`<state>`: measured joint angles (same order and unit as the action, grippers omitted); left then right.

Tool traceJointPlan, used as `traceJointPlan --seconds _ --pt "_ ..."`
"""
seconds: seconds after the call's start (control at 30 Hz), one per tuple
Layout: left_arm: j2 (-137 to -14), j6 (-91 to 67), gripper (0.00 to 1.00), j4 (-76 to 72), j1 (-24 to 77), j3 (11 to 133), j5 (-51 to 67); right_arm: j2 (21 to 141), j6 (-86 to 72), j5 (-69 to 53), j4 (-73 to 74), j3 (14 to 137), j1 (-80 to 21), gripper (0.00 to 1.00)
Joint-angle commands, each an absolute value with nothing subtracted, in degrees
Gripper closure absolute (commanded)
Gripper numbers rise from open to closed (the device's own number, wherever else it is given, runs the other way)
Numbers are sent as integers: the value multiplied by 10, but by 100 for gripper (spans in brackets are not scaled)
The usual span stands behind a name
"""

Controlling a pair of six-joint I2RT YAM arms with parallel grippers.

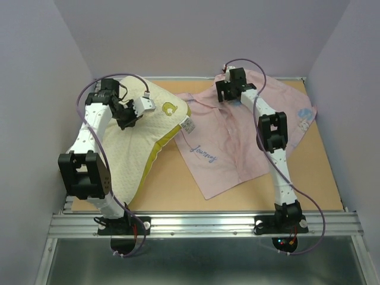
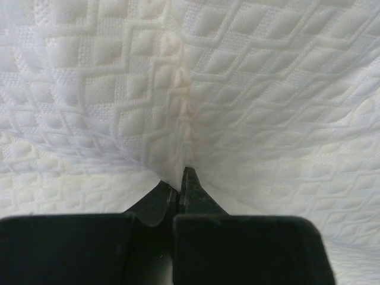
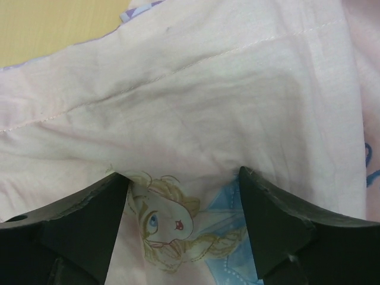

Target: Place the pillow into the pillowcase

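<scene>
1x pillow (image 1: 139, 139), left side of top view: cream, diamond-quilted, yellow side band plus yellow logo. Long axis diagonal, lower left to upper right, logo end at the top. 1x pillowcase (image 1: 231, 142), centre-right: pale pink, blue script, spread flat. left gripper (image 2: 183, 184) pressed together, pinching a pillow fold. right gripper (image 3: 184, 178) spread over the princess print (image 3: 163, 228).

Robot lab: plain-walled wooden table (image 1: 172, 190)
</scene>
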<state>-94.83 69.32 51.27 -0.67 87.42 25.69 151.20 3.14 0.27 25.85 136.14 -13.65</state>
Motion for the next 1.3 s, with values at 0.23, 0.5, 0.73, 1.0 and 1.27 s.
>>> traceJointPlan --seconds 0.23,0.5,0.73,1.0,1.27 --pt "-831 702 100 454 19 744 317 1224 28 -144 238 1083 -134 19" --pt "-811 691 100 403 21 703 334 1179 39 -112 242 976 -149 33" --pt "-800 691 100 386 21 686 328 1209 19 -77 260 993 -168 35" --pt "-804 696 100 380 22 683 321 1229 22 -49 268 972 -185 40" --pt "-802 691 100 373 22 675 324 1249 15 41 268 990 -185 49"
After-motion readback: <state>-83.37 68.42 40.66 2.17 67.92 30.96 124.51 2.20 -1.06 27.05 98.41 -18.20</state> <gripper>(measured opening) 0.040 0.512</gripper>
